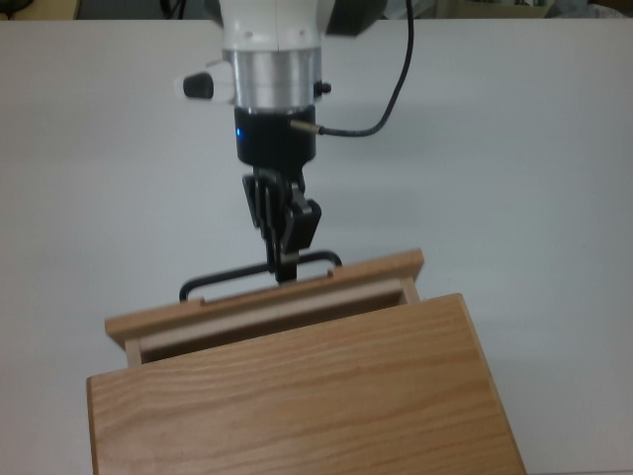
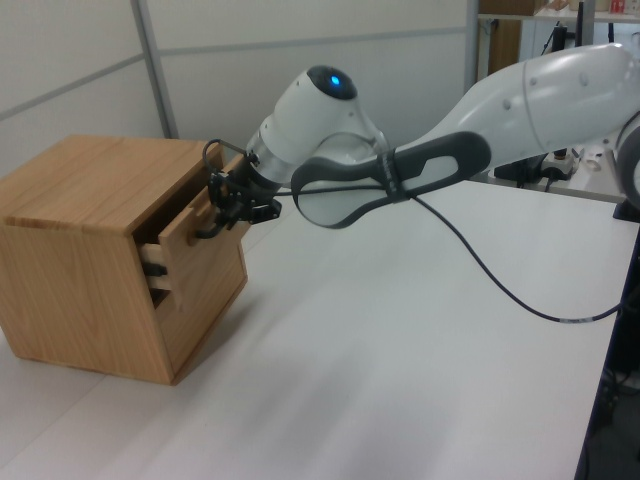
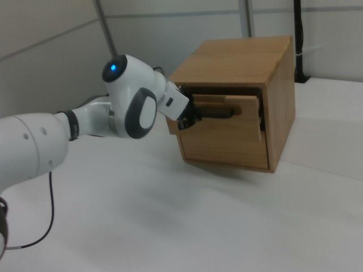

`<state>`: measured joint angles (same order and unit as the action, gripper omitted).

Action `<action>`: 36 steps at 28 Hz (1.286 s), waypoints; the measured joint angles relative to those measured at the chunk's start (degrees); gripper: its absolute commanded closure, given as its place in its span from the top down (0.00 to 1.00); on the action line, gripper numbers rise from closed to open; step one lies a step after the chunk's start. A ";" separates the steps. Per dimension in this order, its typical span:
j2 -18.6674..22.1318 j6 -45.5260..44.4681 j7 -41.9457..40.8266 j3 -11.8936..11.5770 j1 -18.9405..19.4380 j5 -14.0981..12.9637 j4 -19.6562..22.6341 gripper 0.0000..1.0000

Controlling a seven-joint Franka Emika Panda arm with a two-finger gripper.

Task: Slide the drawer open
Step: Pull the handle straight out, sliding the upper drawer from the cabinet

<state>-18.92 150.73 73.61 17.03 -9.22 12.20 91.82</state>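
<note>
Oak drawer (image 1: 262,312) stands partly open; tool (image 1: 287,265) clamped on its handle (image 1: 259,276).

Drawer (image 1: 265,302): light oak-grain wood, flat front panel, thin black curved bar handle (image 1: 232,279) on the front. State: partly open, front panel standing clear of the cabinet face with a strip of pale interior exposed behind it in the top view. It sits in the lower centre of the top view, slightly skewed, the top view's right end higher. In the left view it (image 2: 195,212) projects at left of centre; in the right view it (image 3: 227,112) shows in the upper right.
</note>
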 measured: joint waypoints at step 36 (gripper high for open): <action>11.43 -36.70 -2.18 -0.01 -0.25 -2.56 0.53 0.00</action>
<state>-7.49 114.03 71.43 17.02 -9.47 9.64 92.35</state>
